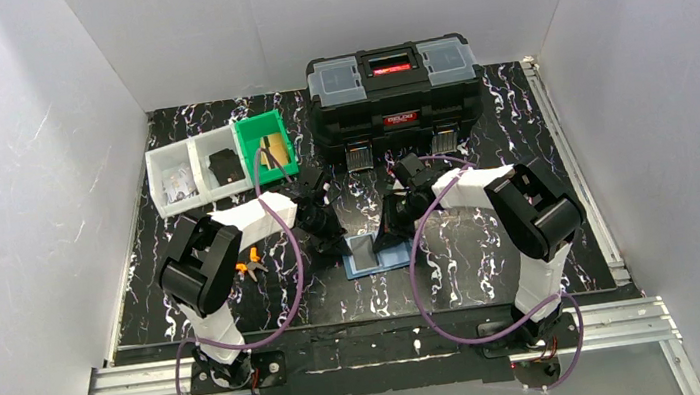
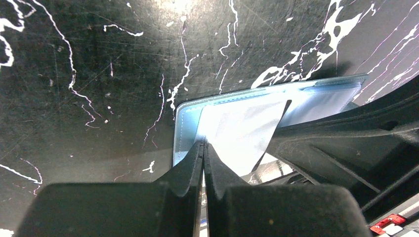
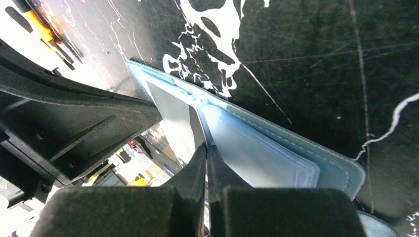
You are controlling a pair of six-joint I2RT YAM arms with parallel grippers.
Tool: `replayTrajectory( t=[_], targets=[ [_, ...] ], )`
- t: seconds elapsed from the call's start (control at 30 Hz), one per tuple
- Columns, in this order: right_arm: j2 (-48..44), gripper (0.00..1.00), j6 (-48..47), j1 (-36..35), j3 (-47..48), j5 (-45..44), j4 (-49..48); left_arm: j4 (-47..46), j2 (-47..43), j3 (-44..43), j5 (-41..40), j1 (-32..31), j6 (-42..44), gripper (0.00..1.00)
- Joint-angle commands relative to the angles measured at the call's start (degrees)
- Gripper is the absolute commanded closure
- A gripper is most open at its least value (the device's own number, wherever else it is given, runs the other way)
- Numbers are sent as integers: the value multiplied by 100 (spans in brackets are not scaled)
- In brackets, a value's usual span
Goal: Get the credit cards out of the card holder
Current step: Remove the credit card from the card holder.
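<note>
White walls box in a black marbled table (image 1: 536,265). Both arms fold inward and dip in front of the toolbox (image 1: 393,91), wrists tipped down over the card holder (image 1: 373,255). The left gripper (image 2: 204,148) and right gripper (image 3: 206,150) each have jaws pressed together at its inner leaves. Whether a leaf is nipped, I cannot tell. The cards are hard to make out among those leaves. The holder lies open, teal-edged, pale blue inside.

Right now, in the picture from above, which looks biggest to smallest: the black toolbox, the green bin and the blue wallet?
1. black toolbox
2. green bin
3. blue wallet, but it is partly hidden, so the last two are close.
</note>
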State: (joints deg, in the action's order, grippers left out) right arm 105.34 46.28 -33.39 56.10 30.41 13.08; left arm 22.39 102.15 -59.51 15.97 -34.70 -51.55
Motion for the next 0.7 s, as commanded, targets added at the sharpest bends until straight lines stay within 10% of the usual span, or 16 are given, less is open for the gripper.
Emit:
replayTrajectory(
  t=[0.0, 0.47, 0.67],
  targets=[
    [-32, 99, -166, 108, -182, -528, 153, 728, 558, 414, -904, -63, 230, 100],
    [-146, 98, -258, 262, -294, -587, 193, 794, 628, 339, -943, -63, 312, 100],
    [-58, 74, -201, 254, -389, -80, -206, 750, 688, 321, -856, -60, 328, 100]
  ],
)
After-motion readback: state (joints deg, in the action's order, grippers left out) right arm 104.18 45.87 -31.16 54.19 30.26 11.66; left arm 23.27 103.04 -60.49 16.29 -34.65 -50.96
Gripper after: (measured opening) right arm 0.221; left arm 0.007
